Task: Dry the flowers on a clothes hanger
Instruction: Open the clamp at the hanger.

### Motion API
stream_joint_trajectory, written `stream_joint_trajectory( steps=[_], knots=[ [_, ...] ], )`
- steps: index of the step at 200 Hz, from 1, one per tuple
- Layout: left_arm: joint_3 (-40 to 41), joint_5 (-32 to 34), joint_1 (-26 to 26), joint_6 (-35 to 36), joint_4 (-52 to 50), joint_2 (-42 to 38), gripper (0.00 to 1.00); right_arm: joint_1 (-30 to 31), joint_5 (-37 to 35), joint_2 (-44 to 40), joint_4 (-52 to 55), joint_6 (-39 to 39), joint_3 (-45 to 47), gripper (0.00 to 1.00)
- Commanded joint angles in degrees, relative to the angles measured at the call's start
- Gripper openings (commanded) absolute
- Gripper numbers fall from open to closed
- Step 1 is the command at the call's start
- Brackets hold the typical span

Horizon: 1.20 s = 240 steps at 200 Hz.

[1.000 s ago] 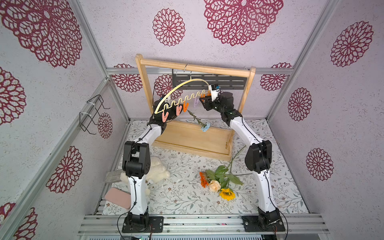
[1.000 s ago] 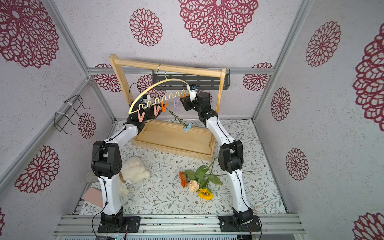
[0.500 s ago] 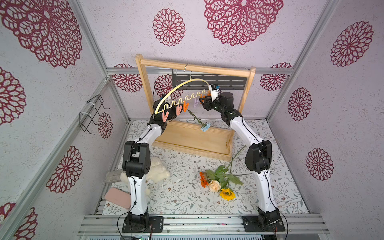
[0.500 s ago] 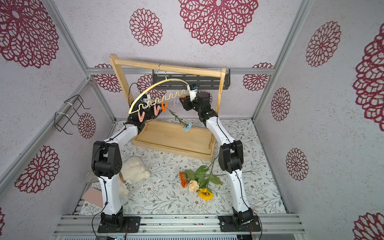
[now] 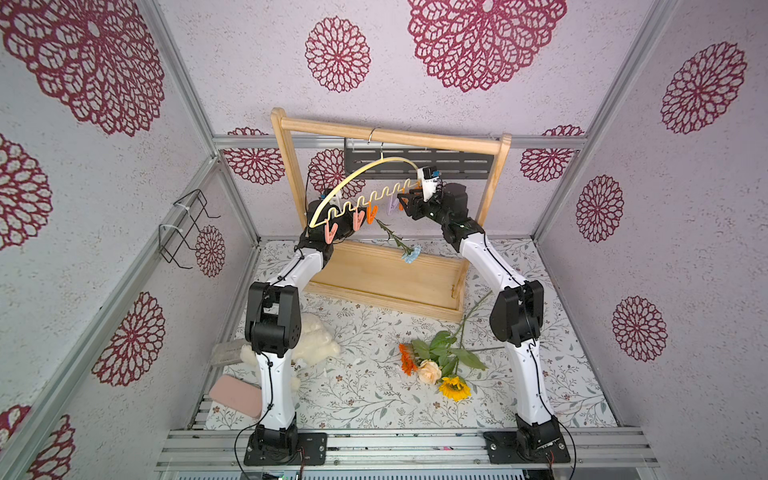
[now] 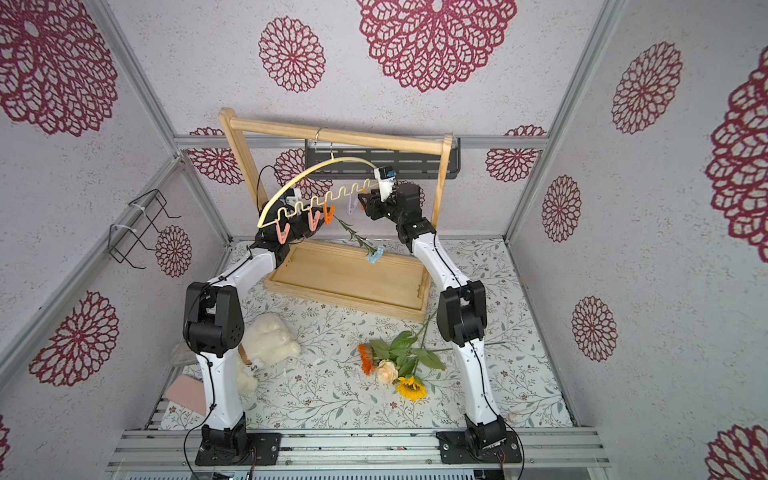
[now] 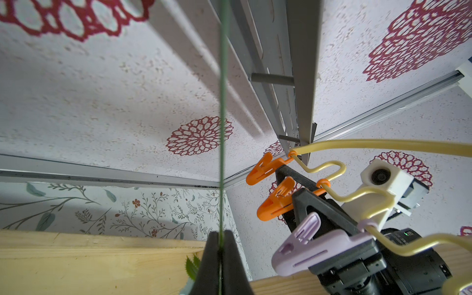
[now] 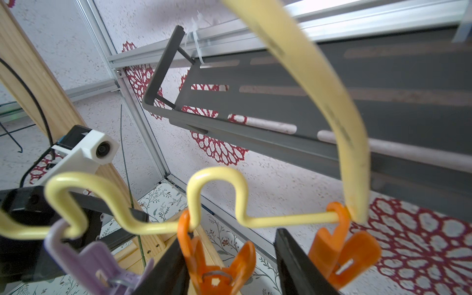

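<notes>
- Your left gripper (image 7: 219, 245) is pinching the thin green stem of the light blue carnation (image 5: 411, 254), with the jaws pressing together on it. In the left wrist view, the stem is running straight out past the fingertips, clear of the pins.
- In both top views, the carnation bloom is hanging head-down over the tray base of the pale wooden rack (image 5: 436, 139). Its stem is slanting up toward 10 o'clock.
- Your right gripper (image 8: 227, 245) is sitting with its jaws spread, straddling an orange plastic clothespin (image 8: 217, 270). A gap is showing on one side, so it isn't squeezing the pin.
- The thin pale-yellow arched clothes hanger (image 8: 332, 115) with the wavy bottom bar is hanging by its metal hook from the rack's top rail, at 12 o'clock of the mat. Its 9 o'clock end is sitting lower.
- A second orange clothespin (image 8: 342, 245) is hanging at the bar's end, just beside the right gripper. A lilac clothespin (image 8: 84, 260) is hanging on the other side of the straddled pin. Pink clothespins (image 5: 330, 235) are hanging at the 9 o'clock end.
- The other three flowers are lying together on the floral-print mat (image 5: 353, 399), at 5 o'clock from its centre: orange gerbera (image 5: 407, 359), peach rose (image 5: 429, 371) and yellow sunflower (image 5: 455, 387). Their stems and broad leaves are running toward 1 o'clock.
- A cream plush toy (image 5: 316, 343) is lying at 8 o'clock.
</notes>
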State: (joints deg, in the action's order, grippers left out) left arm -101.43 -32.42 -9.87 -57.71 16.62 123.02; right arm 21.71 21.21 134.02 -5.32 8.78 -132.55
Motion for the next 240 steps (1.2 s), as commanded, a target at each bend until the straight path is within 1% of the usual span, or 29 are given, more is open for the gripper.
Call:
stream_joint_trajectory(
  steps=[1, 23, 56, 91, 106, 126, 157, 183, 240],
  knots=[
    [-1.7, -0.5, -0.6, 0.0, 1.8, 1.4, 0.00, -2.4, 0.8, -1.7, -3.3, 1.1, -3.2, 0.55],
    [-1.7, -0.5, -0.6, 0.1, 1.8, 1.4, 0.00, -2.6, 2.1, -1.1, -4.2, 2.2, -3.2, 0.51],
    [-1.7, -0.6, -0.6, 0.1, 1.7, 1.4, 0.00, -2.6, 2.5, -0.5, -4.5, 2.8, -3.4, 0.50],
    [-1.9, -0.5, -0.5, 0.2, 1.5, 1.3, 0.00, -2.7, 2.5, -0.2, -4.4, 2.9, -3.4, 0.51],
    [-1.9, -0.6, -0.5, 0.2, 1.6, 1.5, 0.00, -2.7, 2.5, 0.0, -4.1, 2.9, -3.3, 0.55],
    [-1.9, -0.6, -0.5, 0.3, 1.5, 1.5, 0.00, -2.8, 2.5, 0.1, -4.0, 3.0, -3.3, 0.55],
    [-1.9, -0.7, -0.5, 0.3, 1.4, 1.4, 0.00, -2.7, 3.1, 0.5, -4.4, 3.3, -3.3, 0.49],
    [-1.9, -0.7, -0.5, 0.2, 1.5, 1.5, 0.00, -2.8, 3.5, 0.7, -4.2, 3.7, -3.3, 0.48],
    [-1.8, -0.7, -0.5, 0.1, 1.7, 1.6, 0.00, -2.7, 3.5, 1.0, -3.5, 3.8, -3.3, 0.52]
  ],
)
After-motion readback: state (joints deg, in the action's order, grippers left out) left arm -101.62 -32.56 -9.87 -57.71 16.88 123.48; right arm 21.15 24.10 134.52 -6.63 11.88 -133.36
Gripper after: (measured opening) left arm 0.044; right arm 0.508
